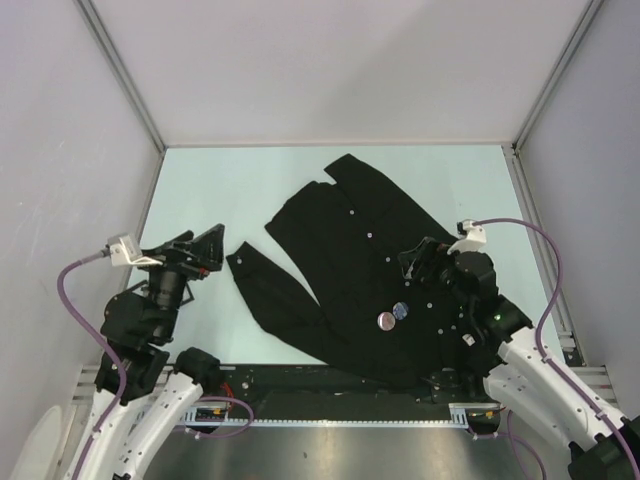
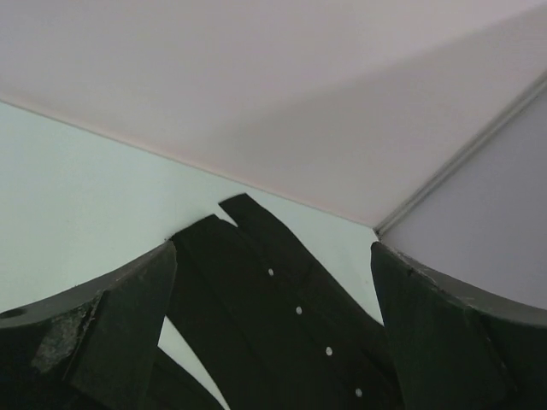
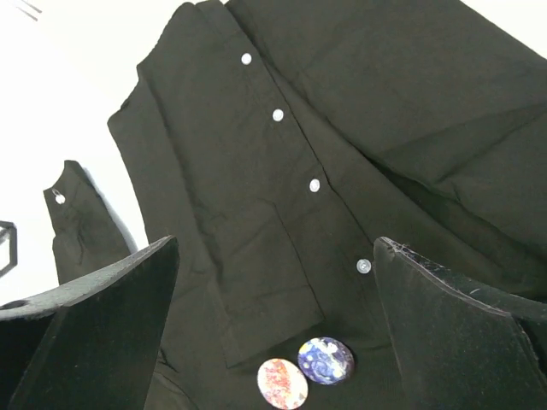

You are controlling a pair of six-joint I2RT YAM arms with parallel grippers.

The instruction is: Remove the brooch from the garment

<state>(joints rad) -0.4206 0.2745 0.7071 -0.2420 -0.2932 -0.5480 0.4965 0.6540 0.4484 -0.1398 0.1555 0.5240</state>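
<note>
Both arms are basically parked here. The left gripper [image 1: 214, 252] is off to the left over the bare table [image 1: 220, 190], just beside the shirt's left sleeve [image 1: 268, 292] but not touching it. That arm is folded up at the elbow, with the wrist held pretty level and aimed across at the shirt [image 1: 350, 260]. In its own camera the two fingers [image 2: 111, 333] are spread wide with nothing between them, just cloth and a row of white buttons farther off.

The right gripper [image 1: 422, 258] hangs over the right half of the shirt. Its arm comes up from the near right corner and the wrist tips down toward the cloth. The wrist view shows its fingers [image 3: 461, 333] wide apart too and holding nothing. I can't tell whether the tips touch the fabric.

The shirt lies spread flat in the middle of the table, collar toward the near end. There are actually two round pins on it, a blue brooch [image 3: 326, 360] and a pink brooch [image 3: 282, 382]. They sit side by side and touching, on the upper front near the button strip [image 3: 278, 114]. They're near the right gripper, a bit toward the robot from it and not between its fingers.
</note>
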